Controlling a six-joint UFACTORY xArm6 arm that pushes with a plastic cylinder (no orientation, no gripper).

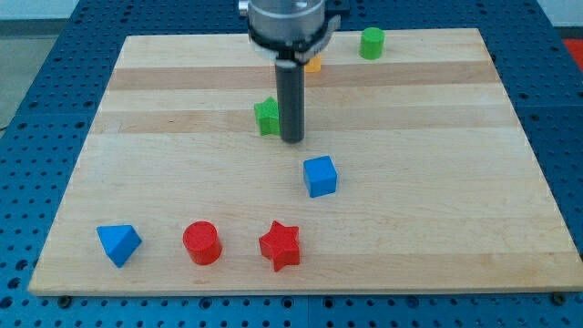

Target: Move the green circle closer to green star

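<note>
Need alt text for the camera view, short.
My tip rests on a wooden board just right of the green star, far from the green circle at upper right. A blue cube sits mid-board; a blue triangle, red circle and red star line the bottom.

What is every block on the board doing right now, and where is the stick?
my tip: down on the board, right beside the green star
green star: partly hidden by the rod
green circle: upright, far corner
yellow block: mostly hidden
blue cube: alone
blue triangle, red circle, red star: front row
</note>
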